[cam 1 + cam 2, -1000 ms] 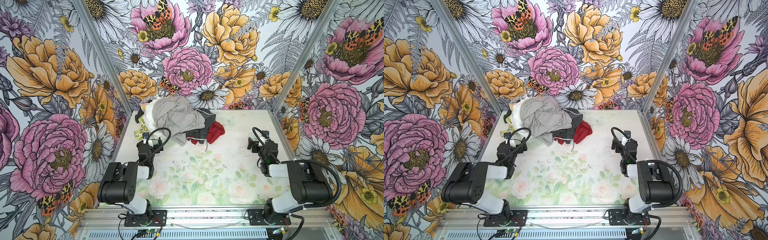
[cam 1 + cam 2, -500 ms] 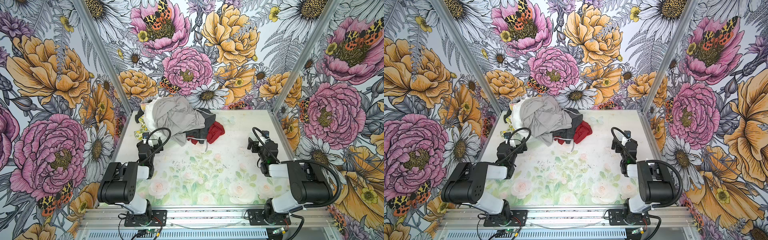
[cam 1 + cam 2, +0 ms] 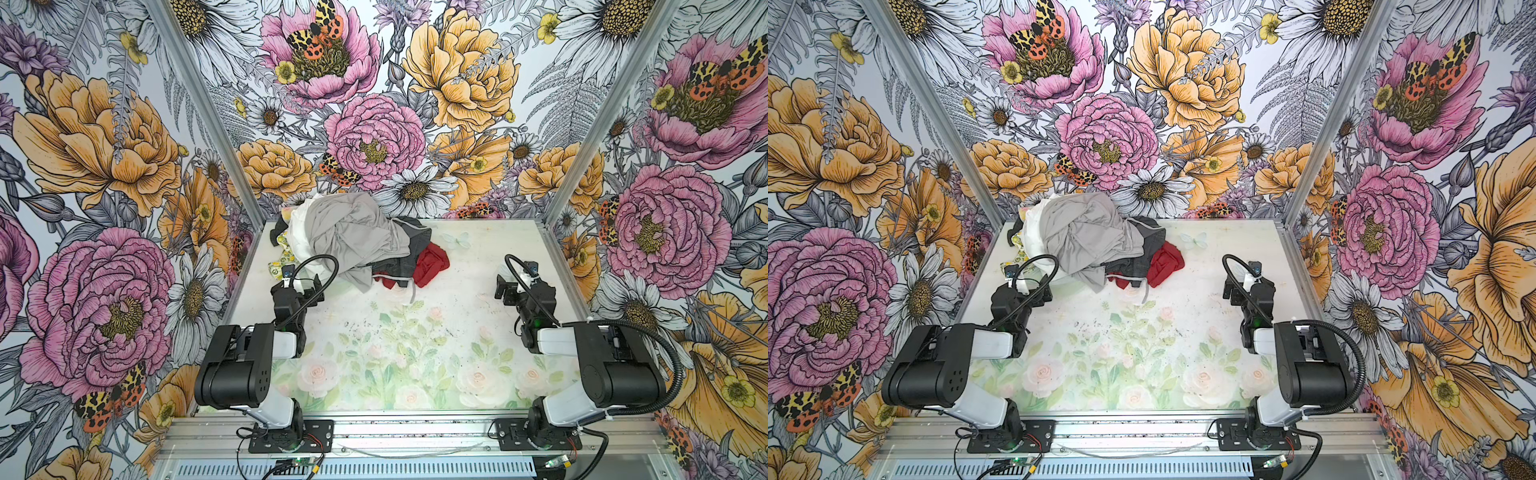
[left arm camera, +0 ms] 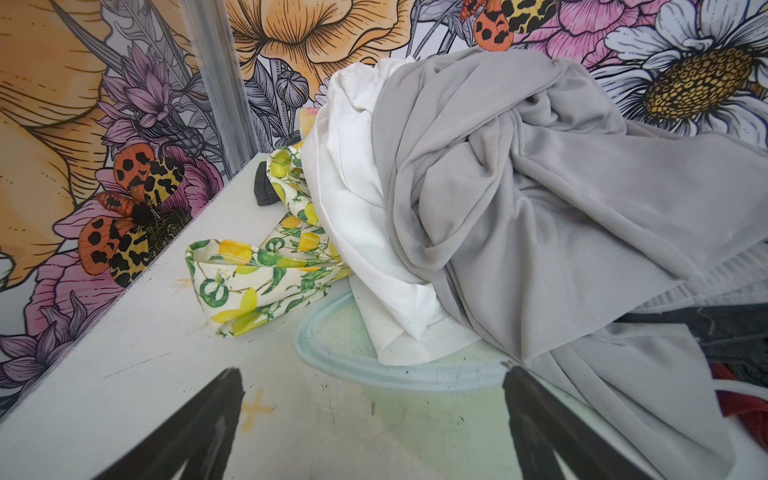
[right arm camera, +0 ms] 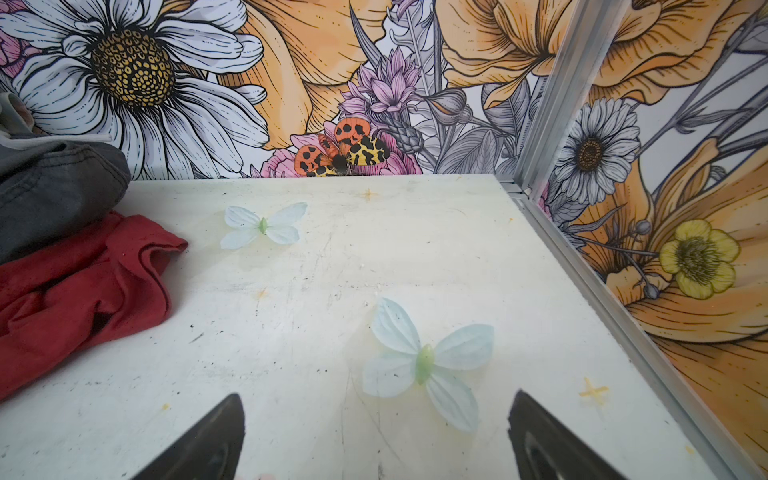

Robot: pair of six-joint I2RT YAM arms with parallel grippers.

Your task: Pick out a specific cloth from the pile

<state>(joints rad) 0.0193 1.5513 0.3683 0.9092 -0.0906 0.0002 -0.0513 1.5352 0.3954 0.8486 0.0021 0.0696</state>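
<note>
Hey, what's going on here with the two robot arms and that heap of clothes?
A pile of clothes sits at the back left of the table, and nothing is held. The left gripper is open just short of the pile, facing the white shirt that shows beneath a light grey garment, beside a lemon-print cloth. The right gripper is open over bare table, apart from the clothes.

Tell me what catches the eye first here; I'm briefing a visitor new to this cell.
Loud floral walls surround the table. In its far left corner lies the pile: a light grey garment draped over the white shirt, a red garment on the right.
</note>
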